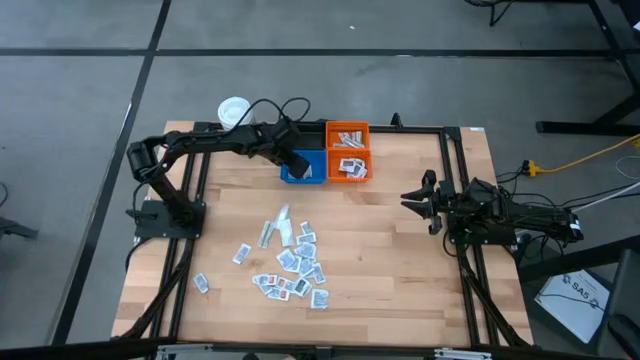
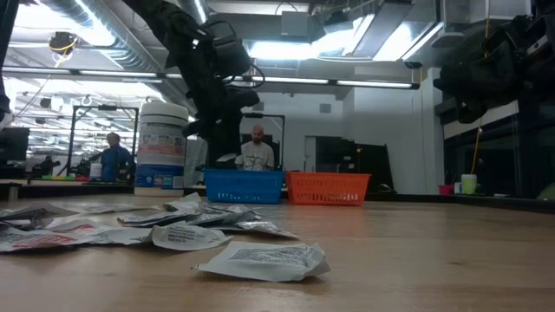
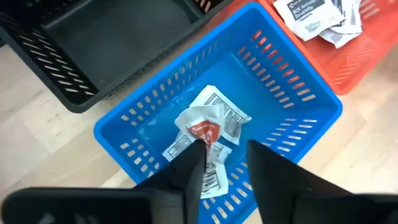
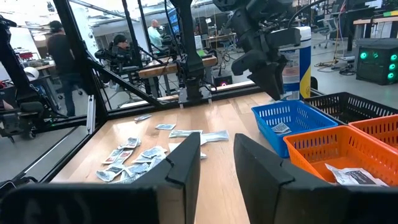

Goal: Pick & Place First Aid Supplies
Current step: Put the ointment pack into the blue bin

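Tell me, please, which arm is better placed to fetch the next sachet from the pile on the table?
Probably the left. Its gripper hangs open over the blue bin, on the same side as the loose sachets. The right gripper waits open near the table's right edge, farther from the pile.

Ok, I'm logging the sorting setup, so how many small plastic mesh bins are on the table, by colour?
blue plastic mesh bin: 1
orange plastic mesh bins: 2
black plastic mesh bin: 1
Total: 4
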Controlling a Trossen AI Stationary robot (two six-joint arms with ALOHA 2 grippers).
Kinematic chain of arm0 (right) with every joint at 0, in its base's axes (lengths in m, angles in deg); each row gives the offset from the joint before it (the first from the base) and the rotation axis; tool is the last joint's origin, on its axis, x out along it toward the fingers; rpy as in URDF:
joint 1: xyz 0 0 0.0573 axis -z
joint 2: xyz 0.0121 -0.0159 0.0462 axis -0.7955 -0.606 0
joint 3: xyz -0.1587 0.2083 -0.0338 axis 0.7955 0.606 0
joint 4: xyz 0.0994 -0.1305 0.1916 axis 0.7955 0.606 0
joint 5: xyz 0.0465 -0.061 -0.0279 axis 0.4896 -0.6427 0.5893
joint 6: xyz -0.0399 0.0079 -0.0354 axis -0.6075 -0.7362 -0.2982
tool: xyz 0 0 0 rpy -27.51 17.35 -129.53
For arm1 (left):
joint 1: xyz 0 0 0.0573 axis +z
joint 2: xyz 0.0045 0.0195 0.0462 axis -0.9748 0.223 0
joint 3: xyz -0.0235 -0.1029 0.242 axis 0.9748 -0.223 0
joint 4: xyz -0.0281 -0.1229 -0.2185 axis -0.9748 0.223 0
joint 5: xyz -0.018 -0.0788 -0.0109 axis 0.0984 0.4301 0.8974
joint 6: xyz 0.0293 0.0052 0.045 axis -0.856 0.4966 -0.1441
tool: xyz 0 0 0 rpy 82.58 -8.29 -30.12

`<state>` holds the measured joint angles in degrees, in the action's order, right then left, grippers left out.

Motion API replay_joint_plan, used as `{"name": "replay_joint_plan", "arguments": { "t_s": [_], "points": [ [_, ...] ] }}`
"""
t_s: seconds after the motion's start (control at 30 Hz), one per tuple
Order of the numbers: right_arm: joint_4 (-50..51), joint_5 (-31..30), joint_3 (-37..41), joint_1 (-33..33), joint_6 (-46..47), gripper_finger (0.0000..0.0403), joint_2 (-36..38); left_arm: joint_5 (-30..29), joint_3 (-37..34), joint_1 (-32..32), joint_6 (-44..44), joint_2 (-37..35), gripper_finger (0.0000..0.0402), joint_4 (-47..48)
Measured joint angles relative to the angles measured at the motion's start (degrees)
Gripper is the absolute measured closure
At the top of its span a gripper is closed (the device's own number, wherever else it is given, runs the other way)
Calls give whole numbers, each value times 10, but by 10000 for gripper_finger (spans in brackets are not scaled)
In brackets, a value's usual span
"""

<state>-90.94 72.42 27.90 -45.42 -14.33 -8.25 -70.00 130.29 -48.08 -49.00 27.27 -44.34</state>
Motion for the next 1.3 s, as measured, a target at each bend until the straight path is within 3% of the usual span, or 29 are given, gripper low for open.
{"name": "replay_joint_plan", "arguments": {
  "t_s": [0.3,0.67,0.93,1.17,1.3],
  "points": [
    [0,0,0,0,0,303,0,-2,0,-10,-24,0,221,-18],
    [0,0,0,0,0,303,0,7,0,-32,-49,-3,215,-41],
    [0,0,0,0,0,303,0,13,0,-30,-8,-3,189,-13],
    [0,0,0,0,0,303,0,-33,-2,-39,-96,-14,171,24],
    [0,0,0,0,0,303,0,11,1,-47,-144,-17,174,29]
  ]
}}
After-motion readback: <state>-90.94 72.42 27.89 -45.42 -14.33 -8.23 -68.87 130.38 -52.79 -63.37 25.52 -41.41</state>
